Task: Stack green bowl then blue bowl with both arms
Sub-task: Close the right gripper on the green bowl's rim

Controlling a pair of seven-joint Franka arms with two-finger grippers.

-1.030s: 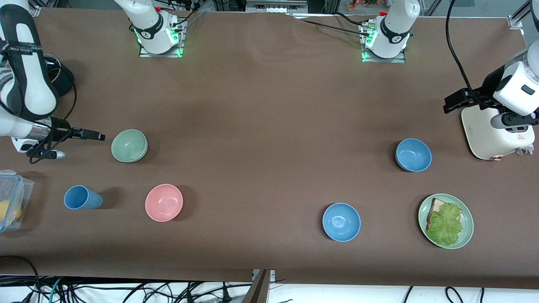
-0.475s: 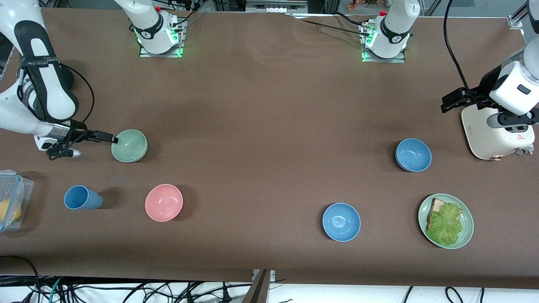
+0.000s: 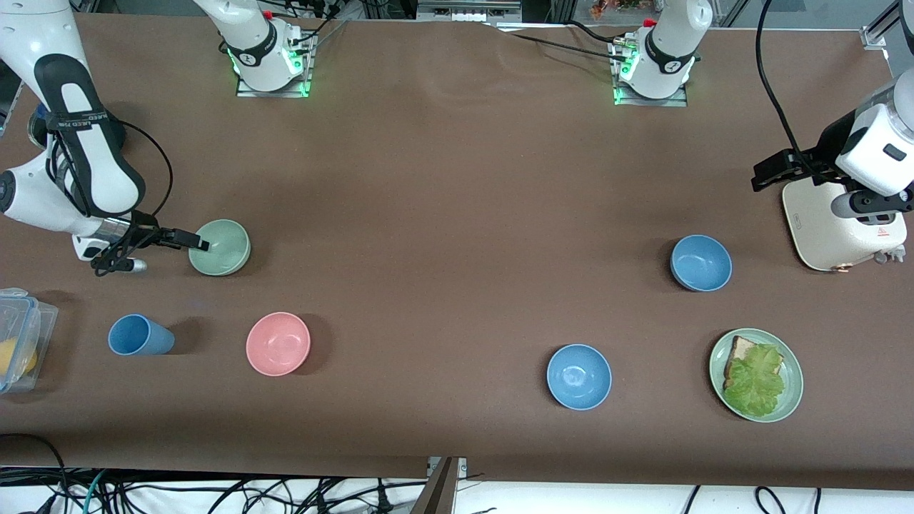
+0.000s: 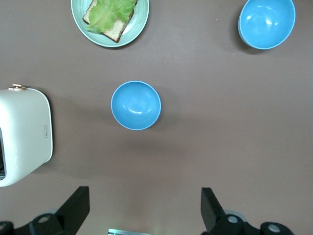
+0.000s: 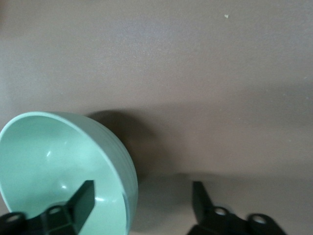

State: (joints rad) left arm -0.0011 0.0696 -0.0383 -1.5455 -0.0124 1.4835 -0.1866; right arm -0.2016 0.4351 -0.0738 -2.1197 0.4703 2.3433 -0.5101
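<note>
Container [image 3: 18, 339], clear plastic with something yellow inside, is sitting at the right arm's end of the tabletop [image 3: 443, 214]. Right end effector [image 3: 196, 243] is hanging low at the green bowl [image 3: 220, 247], its fingers spread wide and straddling the rim, one finger [image 5: 73, 203] inside the bowl and the other outside; the bowl is resting on the tabletop, not lifted. Blue cup [image 3: 139, 335] is lying nearer the front camera than the green bowl, with a pink bowl [image 3: 278, 343] beside it. Two blue bowls are sitting well apart from these, toward the left arm's end: the nearer blue bowl [image 3: 579, 376] and the farther blue bowl [image 3: 701, 263]. Green plate [image 3: 756, 375] with bread and lettuce is sitting beside the nearer blue bowl. Left end effector [image 4: 142, 208] is waiting up in the air over a white appliance [image 3: 832, 228], fingers spread wide and holding nothing.
</note>
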